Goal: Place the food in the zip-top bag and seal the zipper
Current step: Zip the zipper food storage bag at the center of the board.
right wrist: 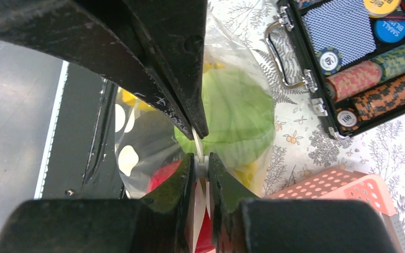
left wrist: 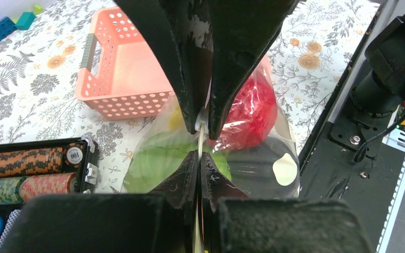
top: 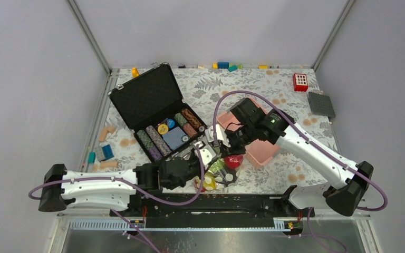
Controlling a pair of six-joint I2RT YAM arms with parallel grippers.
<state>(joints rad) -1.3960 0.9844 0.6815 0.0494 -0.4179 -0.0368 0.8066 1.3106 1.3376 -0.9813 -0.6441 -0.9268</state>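
Left pincer [left wrist: 198, 158] pressed shut on the zipper [left wrist: 200, 141]; right pincer [right wrist: 201, 161] pinches the same strip. Zip-top bag [top: 219, 175] holding cabbage [left wrist: 153, 163] and apple [left wrist: 250, 113] sits near the worktop [left wrist: 31, 105] front edge, beside the pink basket [left wrist: 121, 100].

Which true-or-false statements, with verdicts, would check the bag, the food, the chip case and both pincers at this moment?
1. The left pincer is shut on the zipper. True.
2. The right pincer hangs open. False: it is also shut on the zipper.
3. A red apple lies inside the zip-top bag. True.
4. The poker chip case is closed. False: its lid stands open.
5. The green cabbage lies loose on the table. False: it is inside the zip-top bag.
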